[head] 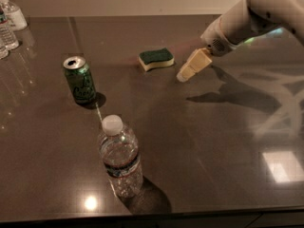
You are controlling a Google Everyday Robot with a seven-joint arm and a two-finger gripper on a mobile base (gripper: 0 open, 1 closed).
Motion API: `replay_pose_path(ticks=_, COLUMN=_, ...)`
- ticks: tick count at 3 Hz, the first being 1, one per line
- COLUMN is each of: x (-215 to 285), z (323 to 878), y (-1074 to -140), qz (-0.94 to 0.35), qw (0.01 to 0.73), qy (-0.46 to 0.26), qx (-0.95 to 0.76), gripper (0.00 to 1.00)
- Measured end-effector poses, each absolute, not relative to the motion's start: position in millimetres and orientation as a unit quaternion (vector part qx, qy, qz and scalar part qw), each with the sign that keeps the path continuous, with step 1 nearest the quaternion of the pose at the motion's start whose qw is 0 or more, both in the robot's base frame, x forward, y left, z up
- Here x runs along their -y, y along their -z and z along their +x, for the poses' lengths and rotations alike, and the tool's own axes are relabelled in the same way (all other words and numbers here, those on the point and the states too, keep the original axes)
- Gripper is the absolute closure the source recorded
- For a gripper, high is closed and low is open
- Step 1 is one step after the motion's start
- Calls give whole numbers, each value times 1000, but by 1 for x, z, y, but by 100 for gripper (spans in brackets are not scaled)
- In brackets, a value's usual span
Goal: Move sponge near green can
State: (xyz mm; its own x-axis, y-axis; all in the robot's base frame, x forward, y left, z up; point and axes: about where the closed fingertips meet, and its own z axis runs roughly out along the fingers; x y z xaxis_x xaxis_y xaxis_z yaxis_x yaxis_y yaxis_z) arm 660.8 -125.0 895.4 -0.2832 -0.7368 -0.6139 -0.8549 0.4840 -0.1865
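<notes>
The sponge (156, 59), dark green on top over pale yellow foam, lies flat on the dark table toward the back middle. The green can (80, 79) stands upright to its left, a good hand's width away, with its silver top showing. My gripper (183, 76) hangs from the white arm coming in from the upper right. Its pale tip is just right of the sponge and a little nearer the camera, above the table and apart from the sponge. It holds nothing that I can see.
A clear plastic water bottle (118, 156) with a white cap stands upright in front, below the can. More bottles (9, 25) stand at the far left back corner. The table's front edge (152, 216) runs along the bottom.
</notes>
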Motion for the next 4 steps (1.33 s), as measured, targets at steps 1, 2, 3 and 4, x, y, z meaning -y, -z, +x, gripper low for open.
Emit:
replay_pose_path(ticks=1, x=102, z=686, y=-877, qz=-480, qw=334, qy=-97, qx=-805, gripper=0)
replay_pose_path(ticks=2, x=80, z=711, y=-862, qz=-462, qw=326, qy=-112, qx=-817, gripper=0)
replay_pose_path(ticks=3, x=51, z=746, y=-838, qz=-442, qw=301, qy=-132, qx=-835, gripper=0)
replay_pose_path(ticks=4, x=46, z=754, y=-830, qz=-442, qw=285, qy=-136, qx=-840, gripper=0)
